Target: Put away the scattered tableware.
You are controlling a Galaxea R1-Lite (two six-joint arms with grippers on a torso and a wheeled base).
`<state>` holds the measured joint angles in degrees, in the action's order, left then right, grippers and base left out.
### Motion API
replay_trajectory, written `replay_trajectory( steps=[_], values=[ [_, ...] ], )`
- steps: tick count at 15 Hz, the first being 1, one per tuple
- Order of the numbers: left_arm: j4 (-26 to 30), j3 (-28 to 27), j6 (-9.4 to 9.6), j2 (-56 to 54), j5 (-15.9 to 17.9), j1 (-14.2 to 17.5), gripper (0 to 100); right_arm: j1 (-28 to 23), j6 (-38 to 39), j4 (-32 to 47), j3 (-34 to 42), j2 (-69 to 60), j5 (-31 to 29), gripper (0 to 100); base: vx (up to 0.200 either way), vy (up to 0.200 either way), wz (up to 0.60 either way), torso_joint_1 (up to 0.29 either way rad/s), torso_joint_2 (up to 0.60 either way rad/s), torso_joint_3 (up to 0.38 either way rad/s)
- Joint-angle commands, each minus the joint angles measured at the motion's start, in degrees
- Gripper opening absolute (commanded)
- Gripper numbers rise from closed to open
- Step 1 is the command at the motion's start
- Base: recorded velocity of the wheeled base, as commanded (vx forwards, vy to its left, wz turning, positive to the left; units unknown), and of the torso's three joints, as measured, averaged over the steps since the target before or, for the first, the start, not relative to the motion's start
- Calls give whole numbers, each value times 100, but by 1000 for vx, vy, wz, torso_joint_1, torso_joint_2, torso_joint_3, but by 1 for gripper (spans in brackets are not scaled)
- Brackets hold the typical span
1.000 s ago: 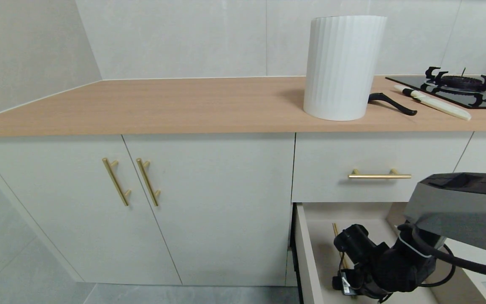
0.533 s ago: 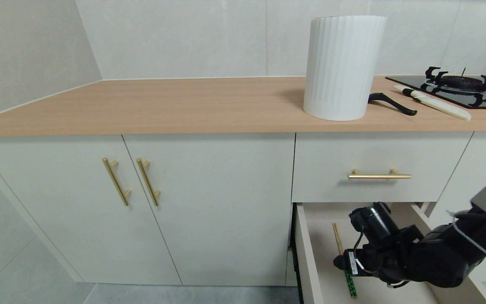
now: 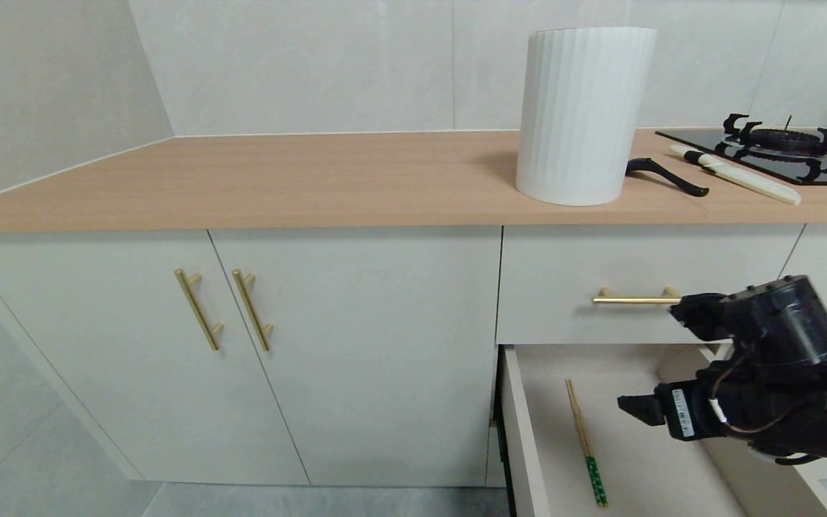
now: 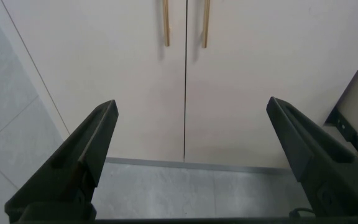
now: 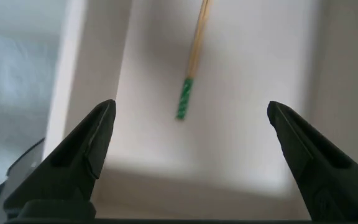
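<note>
R claw wide open, empty, above open drawer; chopsticks lie inside. L claw wide open too, facing cabinet doors.

Right gripper, jaws apart (left gripper too)

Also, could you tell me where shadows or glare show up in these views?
Head view: the white container throws a soft shadow to its left on the countertop, and nothing glares harshly. Left wrist view: the cabinet handles cast faint shadows on the doors. Right wrist view: the chopsticks lie in even light on the drawer floor.
</note>
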<state>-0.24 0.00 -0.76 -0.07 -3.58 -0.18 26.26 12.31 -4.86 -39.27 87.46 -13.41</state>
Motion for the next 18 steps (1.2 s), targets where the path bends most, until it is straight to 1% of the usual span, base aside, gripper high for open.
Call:
replay_trajectory(
  steps=[1, 3, 6, 10, 18],
  values=[
    [-2, 0, -4, 7, -2, 1, 100, -314, -308, 47, -2, -879, -65, 100, 0, 0, 0, 0, 0, 0],
    [-2, 0, -4, 7, -2, 1, 100, -516, -519, 38, -2, -976, -39, 100, 0, 0, 0, 0, 0, 0],
    [-2, 0, -4, 7, -2, 1, 100, -543, -554, 38, 15, -1011, -39, 100, 0, 0, 0, 0, 0, 0],
    [-2, 0, -4, 7, -2, 1, 100, -552, -669, 38, 59, -1029, -48, 100, 0, 0, 0, 64, -237, -244],
    [-2, 0, -4, 7, -2, 1, 100, -552, -792, 38, 130, -1117, -30, 100, 0, 0, 0, 183, -504, -290]
  ],
)
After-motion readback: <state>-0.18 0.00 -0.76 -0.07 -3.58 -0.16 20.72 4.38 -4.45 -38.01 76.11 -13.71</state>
